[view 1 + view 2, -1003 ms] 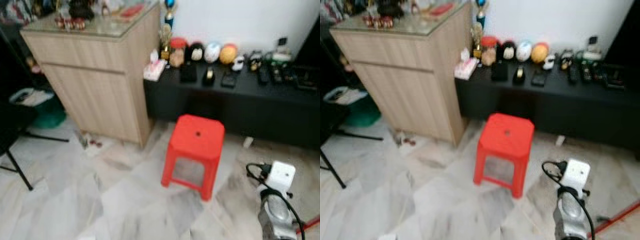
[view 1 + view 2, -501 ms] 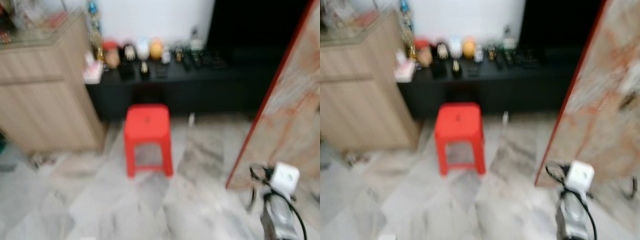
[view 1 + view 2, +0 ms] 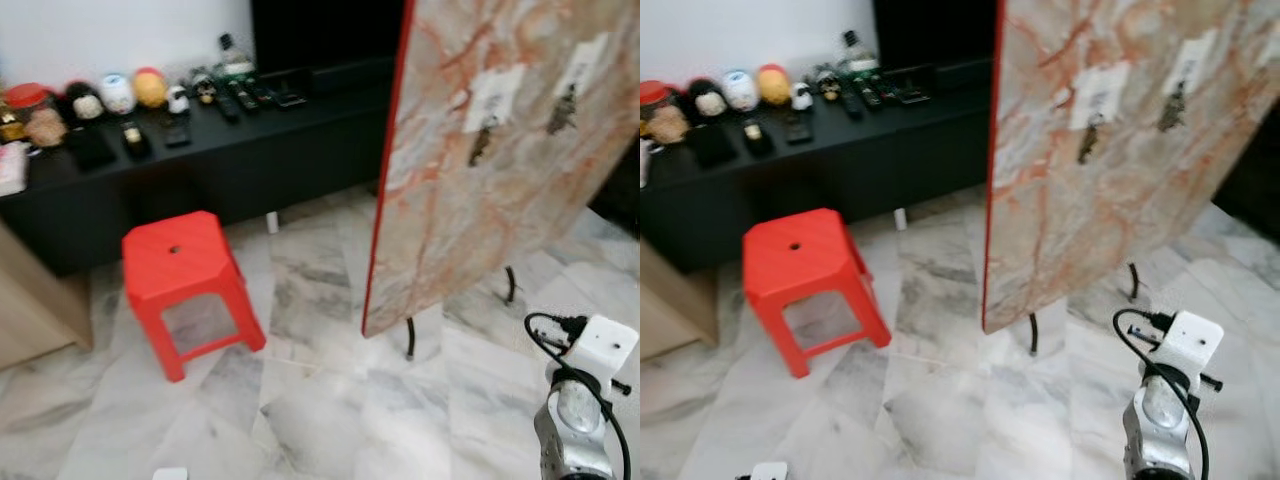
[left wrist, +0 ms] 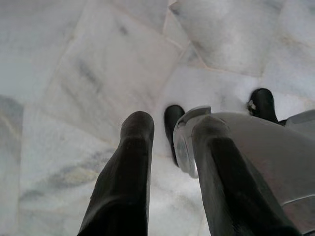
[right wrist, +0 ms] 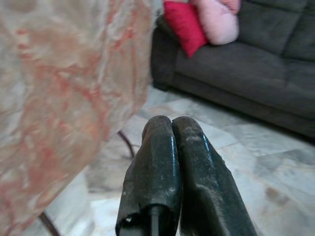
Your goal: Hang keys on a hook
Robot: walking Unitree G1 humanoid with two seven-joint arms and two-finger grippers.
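A tall marble-patterned board (image 3: 480, 170) with a red edge stands on thin black legs at the right. Two white plates on it each carry a small dark hook, one hook (image 3: 482, 141) lower left and the other hook (image 3: 564, 108) upper right. No keys can be made out. My right arm (image 3: 572, 425) hangs at the lower right, in front of the board. The right gripper (image 5: 172, 123) is shut, fingers pressed together, with nothing seen between the tips. The left gripper (image 4: 172, 123) is open and points down at the marble floor beside my own foot.
A red plastic stool (image 3: 180, 262) stands on the floor at the left. Behind it runs a low black cabinet (image 3: 200, 155) with several small ornaments and remotes. A wooden cabinet corner (image 3: 30, 315) is at the far left. A dark sofa (image 5: 256, 49) with cushions lies beyond the board.
The camera has swung to the right: stool and black cabinet have slid left in the picture, and the marble board with its hooks has come largely into view. The right arm has also moved.
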